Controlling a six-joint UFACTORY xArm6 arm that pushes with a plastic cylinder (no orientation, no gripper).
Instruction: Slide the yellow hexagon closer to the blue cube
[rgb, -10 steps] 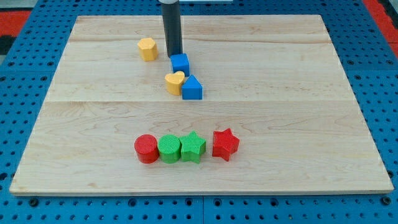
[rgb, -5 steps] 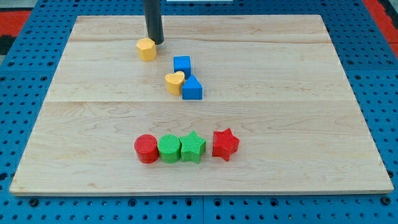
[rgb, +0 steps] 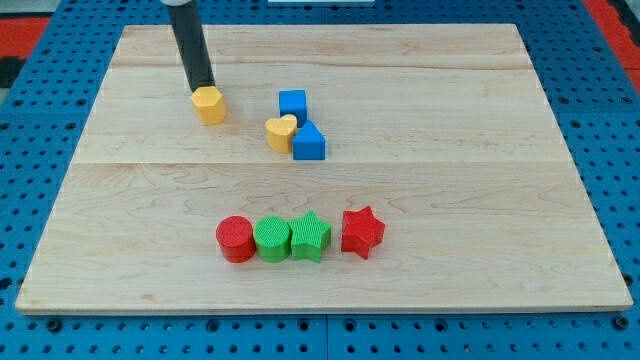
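Observation:
The yellow hexagon (rgb: 209, 105) lies on the wooden board toward the view's top left. My tip (rgb: 201, 87) stands right at its upper-left edge, touching or nearly touching it. The blue cube (rgb: 292, 104) sits to the hexagon's right, with a gap of about two block widths between them. A yellow heart (rgb: 281, 132) and a blue triangular block (rgb: 309, 142) lie just below the cube, side by side.
A row of blocks lies toward the view's bottom: a red cylinder (rgb: 236, 239), a green cylinder (rgb: 271, 240), a green star (rgb: 311, 237) and a red star (rgb: 362, 232). The wooden board (rgb: 480, 180) rests on a blue pegboard.
My tip has moved left from beside the blue cube, past the hexagon's top. The yellow hexagon has shifted left and down, farther from the blue cube.

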